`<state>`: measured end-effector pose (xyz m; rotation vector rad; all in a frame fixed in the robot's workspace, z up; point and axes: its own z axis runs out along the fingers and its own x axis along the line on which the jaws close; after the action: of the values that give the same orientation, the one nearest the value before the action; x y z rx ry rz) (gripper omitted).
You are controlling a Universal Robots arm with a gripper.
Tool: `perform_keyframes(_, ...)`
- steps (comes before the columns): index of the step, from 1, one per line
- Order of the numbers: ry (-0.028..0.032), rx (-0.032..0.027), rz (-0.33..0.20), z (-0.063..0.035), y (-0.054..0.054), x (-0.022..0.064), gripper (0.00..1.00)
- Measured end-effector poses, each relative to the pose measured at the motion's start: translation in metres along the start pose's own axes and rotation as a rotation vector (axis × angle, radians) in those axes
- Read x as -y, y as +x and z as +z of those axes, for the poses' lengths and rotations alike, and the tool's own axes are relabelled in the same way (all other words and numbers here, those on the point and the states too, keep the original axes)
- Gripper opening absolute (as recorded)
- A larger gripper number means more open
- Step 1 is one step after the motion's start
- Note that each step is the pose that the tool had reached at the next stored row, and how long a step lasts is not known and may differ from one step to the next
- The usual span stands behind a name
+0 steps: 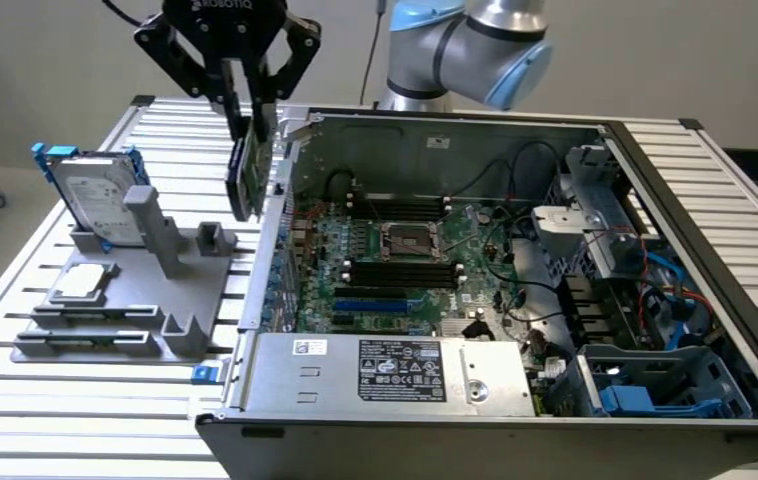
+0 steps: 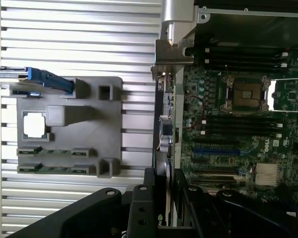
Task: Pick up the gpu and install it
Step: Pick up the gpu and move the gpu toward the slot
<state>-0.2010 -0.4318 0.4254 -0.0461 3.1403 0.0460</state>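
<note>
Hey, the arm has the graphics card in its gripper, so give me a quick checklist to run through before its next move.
1. gpu clamped in the gripper: ok.
2. gpu clear of the grey holder: ok.
3. gpu hanging roughly upright: ok.
4. gpu above the blue slot: not ok, it hangs by the case wall on the exterior view's left.
5. Bracket lined up with the case's rear opening: cannot tell.
</note>
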Motion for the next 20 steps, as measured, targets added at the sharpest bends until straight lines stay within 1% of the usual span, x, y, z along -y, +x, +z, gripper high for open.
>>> perform_keyframes(10,0.0002,-0.0001,0.000,0.0001,-0.045,0.0012,0.27)
perform_keyframes(16,0.0042,-0.0001,0.001,0.0079,-0.073,-0.0004,0.27)
perform_keyframes(20,0.0048,-0.0001,0.004,0.0149,-0.089,-0.0011,0.27)
